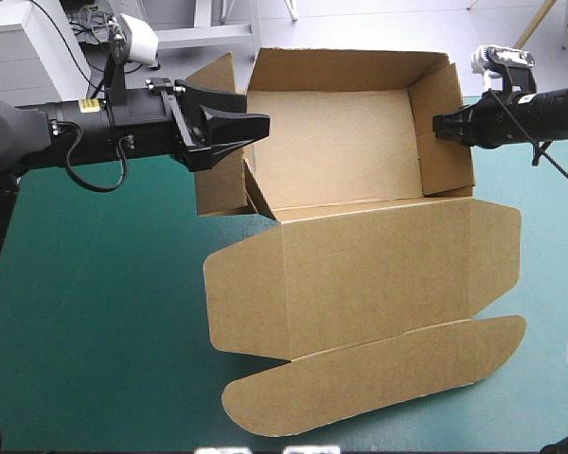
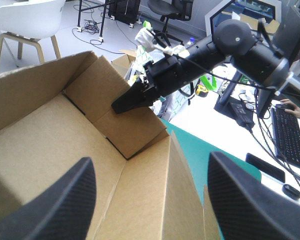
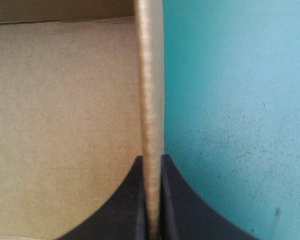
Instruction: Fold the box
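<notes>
The left arm (image 1: 38, 132), at 9 o'clock in the high view, is a thick black tube of glossy round segments, with a small yellow label (image 1: 93, 104) on its upper side. The left gripper (image 1: 256, 130) has an angular black bracket carrying two broad fins. Seen close, the left fingers (image 2: 60, 200) show a fine woven grain and rounded tips. The right arm (image 1: 549, 109), at 3 o'clock, is black too and tapers to the right gripper (image 1: 439, 123). The right fingers (image 3: 132, 205) flare wide at their bases.
</notes>
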Controlling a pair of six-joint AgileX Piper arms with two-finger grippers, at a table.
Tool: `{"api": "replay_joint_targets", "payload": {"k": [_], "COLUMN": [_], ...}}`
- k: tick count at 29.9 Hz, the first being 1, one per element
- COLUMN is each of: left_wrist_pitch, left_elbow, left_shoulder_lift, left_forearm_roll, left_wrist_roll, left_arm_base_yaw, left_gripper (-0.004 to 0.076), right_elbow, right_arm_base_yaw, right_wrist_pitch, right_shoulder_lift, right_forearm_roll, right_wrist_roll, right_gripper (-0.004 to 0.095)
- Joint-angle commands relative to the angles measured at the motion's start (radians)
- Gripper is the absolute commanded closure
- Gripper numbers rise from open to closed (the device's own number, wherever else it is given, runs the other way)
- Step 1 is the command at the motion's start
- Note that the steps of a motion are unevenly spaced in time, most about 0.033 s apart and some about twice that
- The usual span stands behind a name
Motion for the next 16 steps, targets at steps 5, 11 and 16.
{"api": "replay_joint_targets", "payload": {"k": [5,11,16], "left_wrist_pitch": [-0.005,-0.035,0.012], "left_elbow": [-0.130,-0.174,-0.263], "left_shoulder_lift": [-0.031,0.003,0.074], "left_forearm_roll": [0.283,0.631,0.997], "left_wrist_roll": [-0.187,-0.337,-0.454], "left_arm_base_yaw": [-0.083,-0.270,-0.411], "left_gripper": [0.0273,0.0273,0.0273], "right_elbow": [-0.032,-0.032,-0.032], "right_arm_base_yaw": [-0.006,-0.006,-0.003], "right_wrist_pitch": [-0.080,-0.095,-0.093], "right_shoulder_lift": [-0.041,-0.041,-0.041], "right_forearm_roll": [0.066,0.066,0.038], "right_wrist_roll": [0.044,0.047,0.054], "right_gripper": [0.0926,0.0925,0.0925]}}
